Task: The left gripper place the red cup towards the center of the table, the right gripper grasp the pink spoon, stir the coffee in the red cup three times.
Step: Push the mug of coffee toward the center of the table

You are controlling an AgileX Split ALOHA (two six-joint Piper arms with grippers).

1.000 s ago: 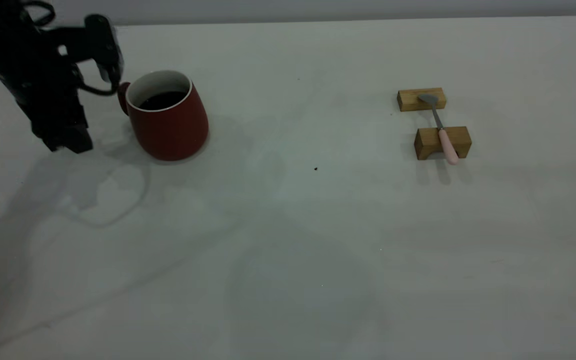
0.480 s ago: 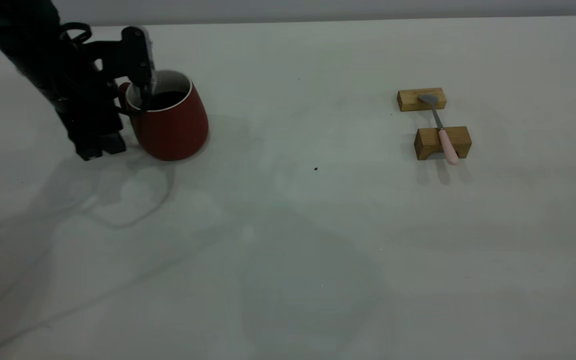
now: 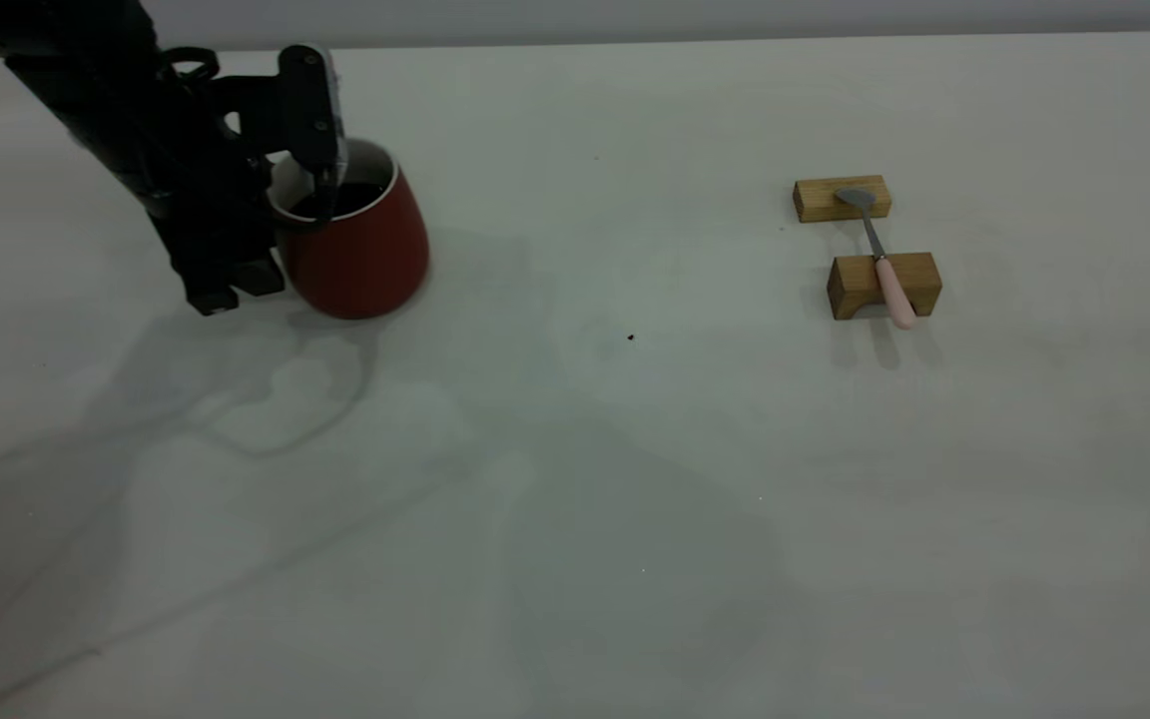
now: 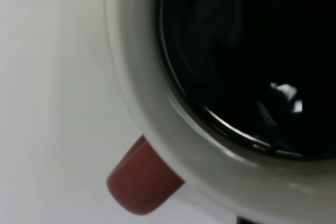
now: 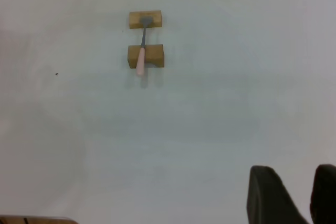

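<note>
While the left gripper (image 3: 320,190) jaws are low beside the red cup (image 3: 360,255) near the worktop (image 3: 575,479) far left corner, the wrist camera hangs over the coffee (image 4: 247,51).

A grey wall (image 3: 635,15) (plain, dimly lit) runs behind.

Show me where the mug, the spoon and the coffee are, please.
mug (image 3: 370,260), exterior view, on its red outer wall.
spoon (image 3: 892,288), exterior view, on its pink handle.
coffee (image 4: 247,51), left wrist view, on the dark liquid's surface.
</note>
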